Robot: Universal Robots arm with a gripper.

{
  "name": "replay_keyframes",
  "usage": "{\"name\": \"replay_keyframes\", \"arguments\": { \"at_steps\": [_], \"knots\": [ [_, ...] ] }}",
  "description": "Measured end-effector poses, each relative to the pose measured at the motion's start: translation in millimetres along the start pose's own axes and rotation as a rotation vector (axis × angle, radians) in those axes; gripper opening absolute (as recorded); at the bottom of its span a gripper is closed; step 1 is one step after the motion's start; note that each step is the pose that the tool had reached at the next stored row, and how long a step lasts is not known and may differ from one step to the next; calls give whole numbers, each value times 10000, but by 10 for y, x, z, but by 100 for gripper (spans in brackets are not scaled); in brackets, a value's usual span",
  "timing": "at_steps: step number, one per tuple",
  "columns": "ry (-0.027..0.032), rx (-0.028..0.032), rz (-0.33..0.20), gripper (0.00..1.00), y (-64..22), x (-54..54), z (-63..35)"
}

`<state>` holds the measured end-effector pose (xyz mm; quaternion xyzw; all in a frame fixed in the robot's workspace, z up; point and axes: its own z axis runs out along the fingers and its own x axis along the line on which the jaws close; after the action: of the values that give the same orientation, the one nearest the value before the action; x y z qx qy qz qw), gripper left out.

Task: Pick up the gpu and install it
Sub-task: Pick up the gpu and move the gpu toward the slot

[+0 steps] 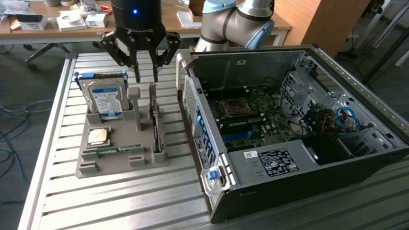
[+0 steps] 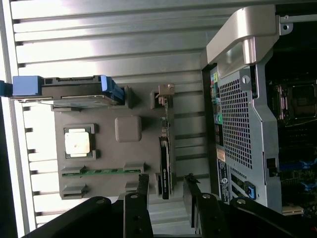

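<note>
- While the gripper (image 1: 145,72) hangs above the grey holder (image 1: 121,165), its fingers (image 2: 142,196) stand wide apart and grip nothing.
- The gpu (image 1: 155,127) stands on edge in the holder's slot nearest the computer case (image 1: 319,177), its long axis running parallel to the case's side.
- Its silver bracket (image 2: 165,90) points toward the end of the holder where the hard drive (image 1: 105,98) stands.
- White lettering on the gripper's body looks like "Robotiq". The hard drive's blue-and-white label and the case's sticker (image 1: 275,162) are too small to read.
- Seen edge-on, the card's faces are hidden and its lower edge is sunk in the slot. The arm runs out of sight above.
- Holder and case rest on a slatted metal tabletop (image 1: 128,206).
</note>
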<state>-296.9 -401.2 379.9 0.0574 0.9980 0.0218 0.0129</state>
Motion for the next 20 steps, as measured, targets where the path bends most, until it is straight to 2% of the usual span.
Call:
{"name": "replay_keyframes", "arguments": {
  "at_steps": [7,8,12,20],
  "knots": [
    [0,0,0,42,0,0,0],
    [0,0,0,49,0,0,0],
    [0,-1,0,49,0,0,4],
    [-21,-4,-1,49,-4,3,76]
  ]
}}
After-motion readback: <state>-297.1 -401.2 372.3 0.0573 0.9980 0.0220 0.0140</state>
